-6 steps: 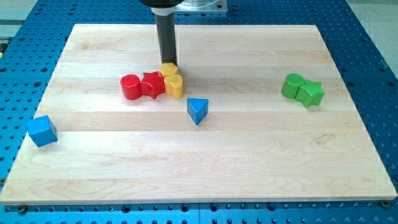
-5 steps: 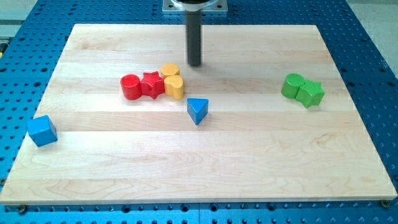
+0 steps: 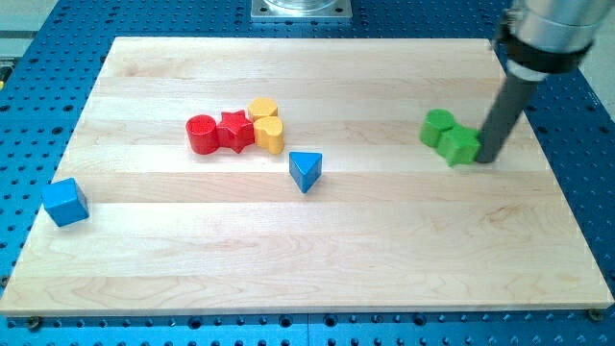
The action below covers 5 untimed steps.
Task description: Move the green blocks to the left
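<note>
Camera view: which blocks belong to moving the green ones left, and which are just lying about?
Job: green cylinder, green star, my tip at the star's right side.
Lying about: red cylinder, red star, two yellow blocks, blue triangle, blue cube.

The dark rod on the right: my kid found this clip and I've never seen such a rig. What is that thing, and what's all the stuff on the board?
The rod is the end of a robot arm. It has no hand, so it holds nothing; it only pushes things by sliding my tip along the surface. There is one camera, looking down at an angle on a wooden board that lies on a blue perforated table.

Small coloured blocks lie on the board. At the view's right are two green blocks touching each other: a green cylinder and a green star. My tip stands right against the star's right side, placed to push it leftward.

Near the middle sits a cluster: a red cylinder, a red star and two yellow blocks. A blue triangle lies just below them, and a blue cube sits at the left edge.
</note>
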Motion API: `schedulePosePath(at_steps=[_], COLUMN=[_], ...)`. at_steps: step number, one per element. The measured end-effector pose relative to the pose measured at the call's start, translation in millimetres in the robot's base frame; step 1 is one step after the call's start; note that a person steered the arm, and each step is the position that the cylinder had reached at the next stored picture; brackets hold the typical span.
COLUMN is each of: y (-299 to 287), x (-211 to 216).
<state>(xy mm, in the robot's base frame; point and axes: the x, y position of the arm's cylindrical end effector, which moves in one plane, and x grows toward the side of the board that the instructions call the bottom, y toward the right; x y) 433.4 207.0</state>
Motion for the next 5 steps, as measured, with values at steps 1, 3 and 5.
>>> schedulePosePath(at_steps=[1, 3, 5], y=[-16.5, -80.8, -75.5], x=[-3.8, -51.4, -69.0])
